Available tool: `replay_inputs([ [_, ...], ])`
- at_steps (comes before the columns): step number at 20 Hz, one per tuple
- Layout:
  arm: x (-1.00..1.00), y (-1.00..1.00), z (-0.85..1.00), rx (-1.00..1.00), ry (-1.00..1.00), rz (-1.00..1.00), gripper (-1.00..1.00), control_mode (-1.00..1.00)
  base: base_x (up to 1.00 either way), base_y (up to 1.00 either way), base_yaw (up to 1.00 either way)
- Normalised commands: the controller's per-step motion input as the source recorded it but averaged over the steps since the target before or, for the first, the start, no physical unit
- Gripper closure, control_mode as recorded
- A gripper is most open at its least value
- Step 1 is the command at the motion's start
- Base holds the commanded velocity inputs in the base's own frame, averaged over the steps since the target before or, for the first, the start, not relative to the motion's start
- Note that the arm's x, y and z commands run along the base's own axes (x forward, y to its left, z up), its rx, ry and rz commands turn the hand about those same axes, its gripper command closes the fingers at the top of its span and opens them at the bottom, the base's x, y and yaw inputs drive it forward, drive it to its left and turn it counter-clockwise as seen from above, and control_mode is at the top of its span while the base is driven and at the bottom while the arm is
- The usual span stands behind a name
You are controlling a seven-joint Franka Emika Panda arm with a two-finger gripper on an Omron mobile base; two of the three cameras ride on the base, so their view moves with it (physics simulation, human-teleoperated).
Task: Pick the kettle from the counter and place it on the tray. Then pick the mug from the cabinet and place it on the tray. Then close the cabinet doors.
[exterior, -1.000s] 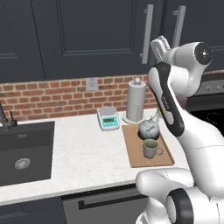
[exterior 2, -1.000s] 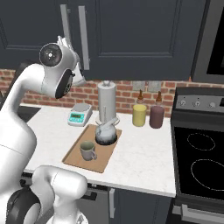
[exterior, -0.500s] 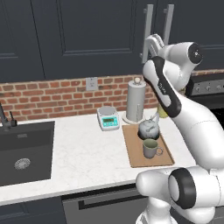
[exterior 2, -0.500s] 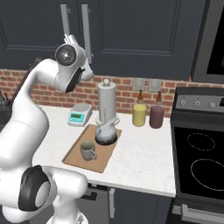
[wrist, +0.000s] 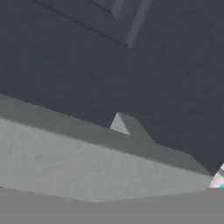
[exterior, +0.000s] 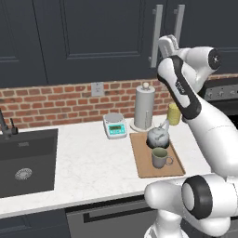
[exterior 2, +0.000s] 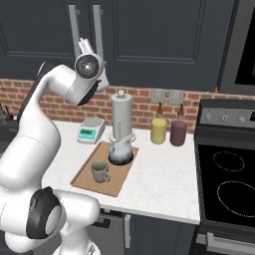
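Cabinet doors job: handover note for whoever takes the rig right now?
Gripper: shut, holding nothing that I can see, raised against the cabinet doors beside their bar handles.
Kettle: upright at the back of the tray.
Mug: on the tray, in front of the kettle.
Tray: on the counter, in front of the paper towel holder.
Unmoved: kettle and mug both.
Doors look shut in both base views; no gap visible between them.
Left: confirm the doors are fully closed, then back the arm away.
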Motion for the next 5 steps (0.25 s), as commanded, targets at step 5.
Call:
replay_inputs([
  [5,0.89,-0.01,-0.38,0.09,-0.03,0.0,1.0,-1.0,0.0,0.0,0.0],
])
